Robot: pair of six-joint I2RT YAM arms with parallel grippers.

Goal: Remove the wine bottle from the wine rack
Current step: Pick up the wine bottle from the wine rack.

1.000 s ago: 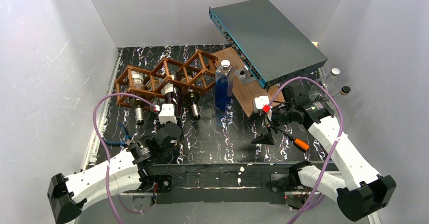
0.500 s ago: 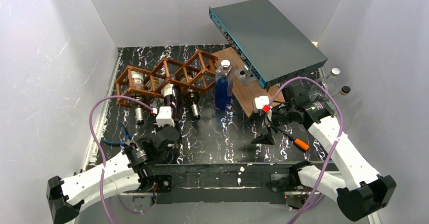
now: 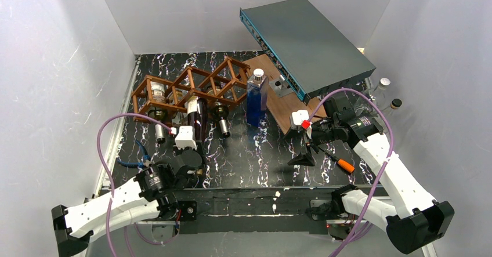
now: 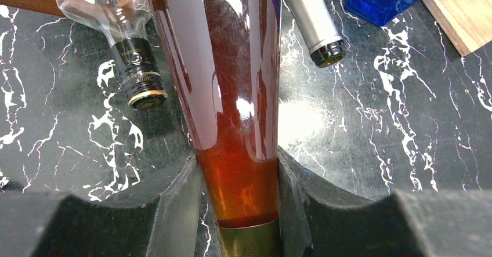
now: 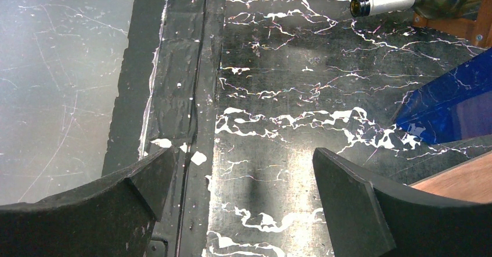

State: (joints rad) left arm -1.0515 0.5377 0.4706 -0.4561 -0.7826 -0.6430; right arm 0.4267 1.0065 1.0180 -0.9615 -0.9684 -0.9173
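The reddish-brown wooden wine rack (image 3: 188,89) stands at the back left with three bottles lying in it. My left gripper (image 3: 196,148) is shut on the neck of the middle wine bottle (image 3: 196,116), a dark bottle that looks amber-red in the left wrist view (image 4: 223,83). The bottle sticks out of the rack toward me, its body still partly between the bars. My left fingers (image 4: 174,199) press both sides of the neck above the gold foil. My right gripper (image 3: 302,155) is open and empty over the table at the right, with its fingers (image 5: 348,199) wide apart.
A clear bottle (image 4: 130,65) and a silver-capped bottle (image 4: 313,22) lie in the rack on either side. A blue square bottle (image 3: 256,100) stands by a flat wooden board (image 3: 281,103). A grey box (image 3: 307,42) leans at the back. An orange-handled tool (image 3: 342,163) lies at the right.
My left gripper has drawn back toward the near edge with the middle bottle, which has slid farther out of the rack. The right arm has not moved.
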